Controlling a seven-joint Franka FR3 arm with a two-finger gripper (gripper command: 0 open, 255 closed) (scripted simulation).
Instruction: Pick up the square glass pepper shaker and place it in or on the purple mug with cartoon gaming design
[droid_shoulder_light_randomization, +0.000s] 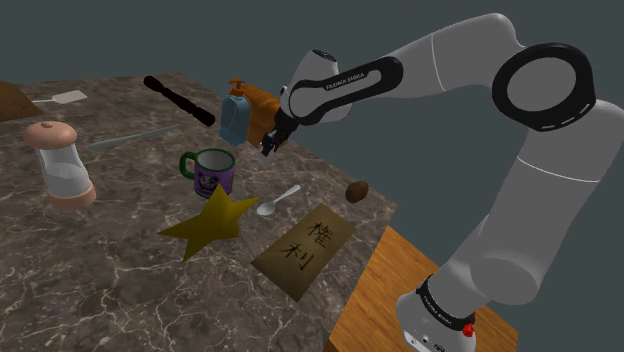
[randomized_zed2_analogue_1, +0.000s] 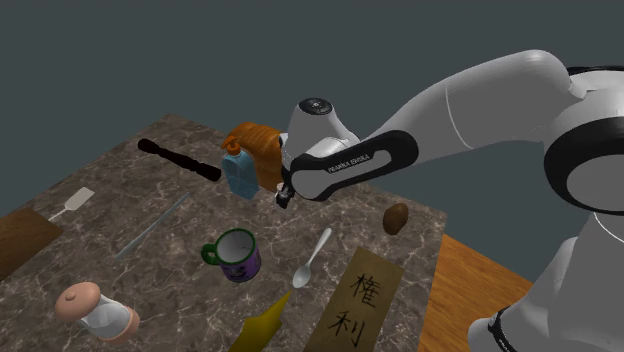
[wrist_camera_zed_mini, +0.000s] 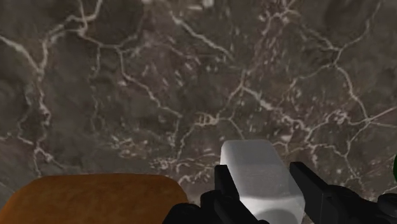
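Observation:
A pale, translucent square shaker (wrist_camera_zed_mini: 257, 175) sits clasped between my black fingers (wrist_camera_zed_mini: 225, 186) in the wrist view, over dark marble. My gripper (droid_shoulder_light_randomization: 270, 146) (randomized_zed2_analogue_1: 283, 198) hangs above the table, shut on this shaker. It is a little beyond the purple mug (droid_shoulder_light_randomization: 212, 172) (randomized_zed2_analogue_1: 238, 255) and to the shoulder view's right of it. The mug stands upright with a green handle and a cartoon print, and its mouth is open. A sliver of green (wrist_camera_zed_mini: 393, 172) shows at the edge of the wrist view.
An orange-brown loaf (droid_shoulder_light_randomization: 258, 108) (wrist_camera_zed_mini: 95, 197) and a blue bottle (droid_shoulder_light_randomization: 235, 118) stand just behind the gripper. A yellow star (droid_shoulder_light_randomization: 210, 225), spoon (droid_shoulder_light_randomization: 277, 202), brown plaque (droid_shoulder_light_randomization: 303, 250), pink-capped round shaker (droid_shoulder_light_randomization: 60, 165) and black rod (droid_shoulder_light_randomization: 178, 100) lie on the marble table (droid_shoulder_light_randomization: 100, 270).

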